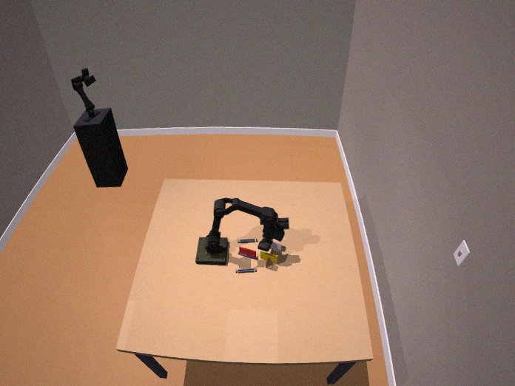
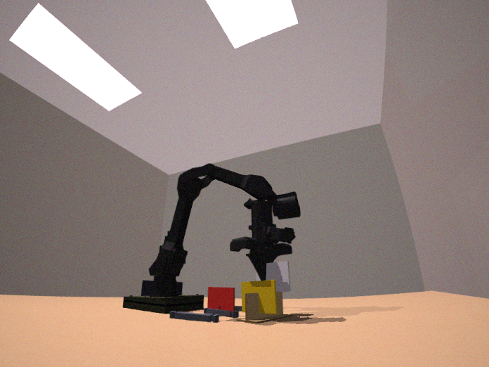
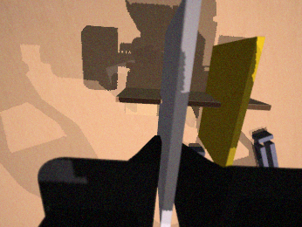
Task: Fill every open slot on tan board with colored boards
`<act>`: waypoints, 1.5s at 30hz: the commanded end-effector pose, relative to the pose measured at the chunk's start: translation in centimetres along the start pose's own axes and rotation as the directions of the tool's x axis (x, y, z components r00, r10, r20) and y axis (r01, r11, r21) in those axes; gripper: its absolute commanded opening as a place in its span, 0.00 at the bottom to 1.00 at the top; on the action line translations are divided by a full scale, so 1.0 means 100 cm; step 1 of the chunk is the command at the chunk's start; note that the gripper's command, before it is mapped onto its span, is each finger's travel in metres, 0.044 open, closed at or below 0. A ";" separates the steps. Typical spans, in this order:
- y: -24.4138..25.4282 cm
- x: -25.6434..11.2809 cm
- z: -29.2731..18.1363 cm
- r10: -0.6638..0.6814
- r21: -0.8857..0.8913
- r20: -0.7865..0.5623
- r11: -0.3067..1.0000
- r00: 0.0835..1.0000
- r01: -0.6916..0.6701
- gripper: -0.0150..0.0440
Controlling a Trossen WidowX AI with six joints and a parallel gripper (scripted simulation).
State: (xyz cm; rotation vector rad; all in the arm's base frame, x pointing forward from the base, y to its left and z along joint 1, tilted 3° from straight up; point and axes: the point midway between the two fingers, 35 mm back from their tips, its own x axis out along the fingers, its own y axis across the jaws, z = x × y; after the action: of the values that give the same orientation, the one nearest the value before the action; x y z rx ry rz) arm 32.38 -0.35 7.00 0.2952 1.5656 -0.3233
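Observation:
My gripper [image 2: 263, 278] [image 3: 162, 141] is shut on the light grey board [image 1: 276, 247] [image 2: 284, 276] [image 3: 176, 79]. It holds this board upright and crosswise over the tan board [image 2: 252, 308] [image 3: 140, 95]. The grey board's lower edge is near the tan board's top edge; whether they touch is hidden. The yellow board [image 1: 270, 257] [image 2: 269, 298] [image 3: 231, 96] stands crosswise on the tan board, beside the grey one, apart from it. The red board [image 1: 247, 252] [image 2: 220, 298] stands upright in its holder. The notch of the grey board and the slot under it cannot be seen.
An empty holder [image 1: 247, 240] lies behind the red board and another empty holder [image 1: 246, 271] [image 2: 193, 316] lies in front of it. The arm's base [image 1: 212, 251] [image 2: 162, 303] is left of the boards. A second arm stands on a black pedestal [image 1: 101, 149], far from the table.

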 end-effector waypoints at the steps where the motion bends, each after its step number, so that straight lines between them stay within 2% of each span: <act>1: -0.001 0.002 -0.002 -0.003 0.009 -0.008 1.000 1.000 0.003 0.25; 45: -0.001 0.017 -0.001 -0.003 -0.007 -0.007 1.000 1.000 0.003 0.25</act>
State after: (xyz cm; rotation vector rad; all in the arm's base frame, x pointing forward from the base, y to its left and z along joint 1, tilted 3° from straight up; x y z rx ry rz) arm 32.28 -0.44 5.57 0.2925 1.5704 -0.3217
